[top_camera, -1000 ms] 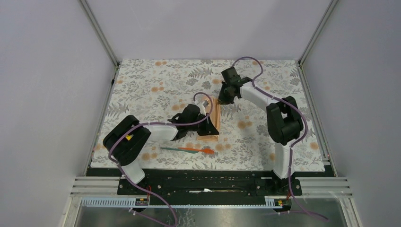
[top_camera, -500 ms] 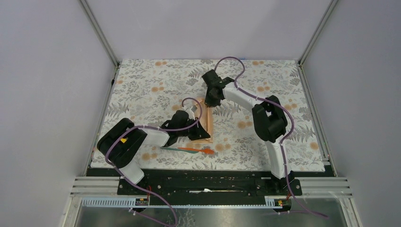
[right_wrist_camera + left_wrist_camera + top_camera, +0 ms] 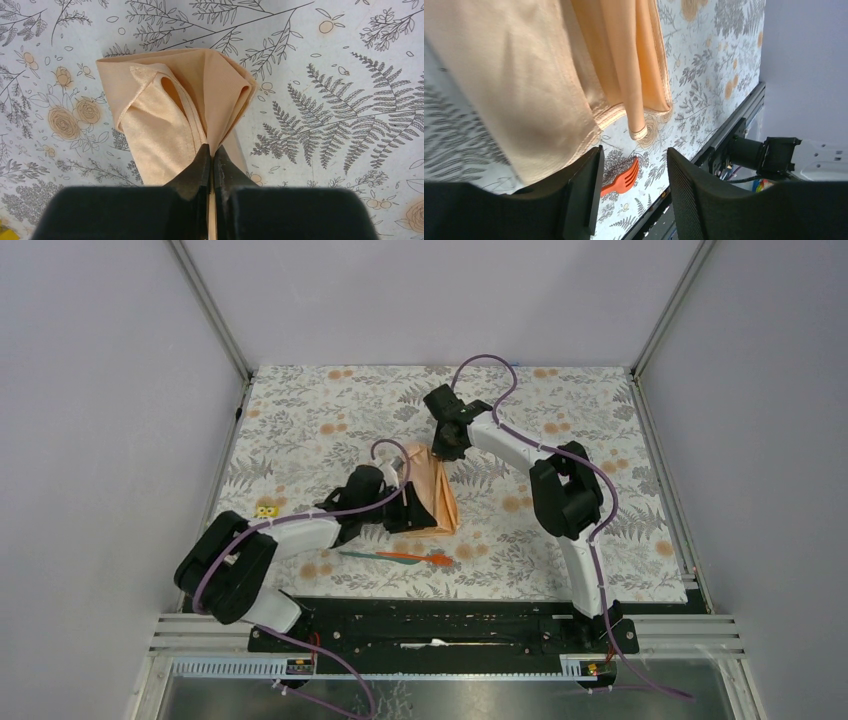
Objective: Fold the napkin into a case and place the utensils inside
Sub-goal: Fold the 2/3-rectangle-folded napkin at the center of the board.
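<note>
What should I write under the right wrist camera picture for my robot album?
The right gripper pinches the folded peach napkin by its edge over the flowery tablecloth.

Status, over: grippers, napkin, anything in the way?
Right gripper jaws shut on napkin far end, cloth bunched. Left gripper jaws open at near end, gripping nothing. Utensils loose on tablecloth, outside napkin.

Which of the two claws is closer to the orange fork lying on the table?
Left. The left gripper sits open just beyond the fork, beside the napkin's near end; the right gripper pinches the napkin's far end, farther away.
</note>
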`<state>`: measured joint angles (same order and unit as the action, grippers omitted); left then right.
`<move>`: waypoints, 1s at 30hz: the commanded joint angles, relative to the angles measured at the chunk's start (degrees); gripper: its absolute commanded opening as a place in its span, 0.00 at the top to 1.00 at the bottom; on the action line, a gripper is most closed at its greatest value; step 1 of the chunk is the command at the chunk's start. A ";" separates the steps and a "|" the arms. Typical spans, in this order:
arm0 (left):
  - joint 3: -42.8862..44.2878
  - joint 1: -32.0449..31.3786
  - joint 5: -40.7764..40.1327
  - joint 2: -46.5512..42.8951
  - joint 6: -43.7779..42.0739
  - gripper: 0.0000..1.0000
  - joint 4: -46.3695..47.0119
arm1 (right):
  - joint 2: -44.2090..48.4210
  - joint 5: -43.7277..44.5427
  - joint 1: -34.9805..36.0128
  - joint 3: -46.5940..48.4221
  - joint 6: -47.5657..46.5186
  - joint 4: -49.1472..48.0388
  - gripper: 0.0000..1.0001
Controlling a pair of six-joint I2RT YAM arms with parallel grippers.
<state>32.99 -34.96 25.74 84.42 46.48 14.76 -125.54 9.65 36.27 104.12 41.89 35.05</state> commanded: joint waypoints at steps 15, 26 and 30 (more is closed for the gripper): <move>17.07 14.33 2.64 16.84 4.35 0.81 5.96 | -1.68 3.72 1.85 4.43 2.14 2.26 1.00; 23.13 14.48 0.69 29.90 1.74 0.94 0.71 | -4.61 1.25 3.49 8.39 3.36 2.71 1.00; 23.52 14.48 0.62 31.42 0.84 0.95 -0.17 | -6.12 -1.52 4.20 9.10 4.59 1.54 1.00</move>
<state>55.51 -20.64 28.34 113.03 50.22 16.91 -129.84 10.41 38.92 110.65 44.10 36.97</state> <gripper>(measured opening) 0.055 0.029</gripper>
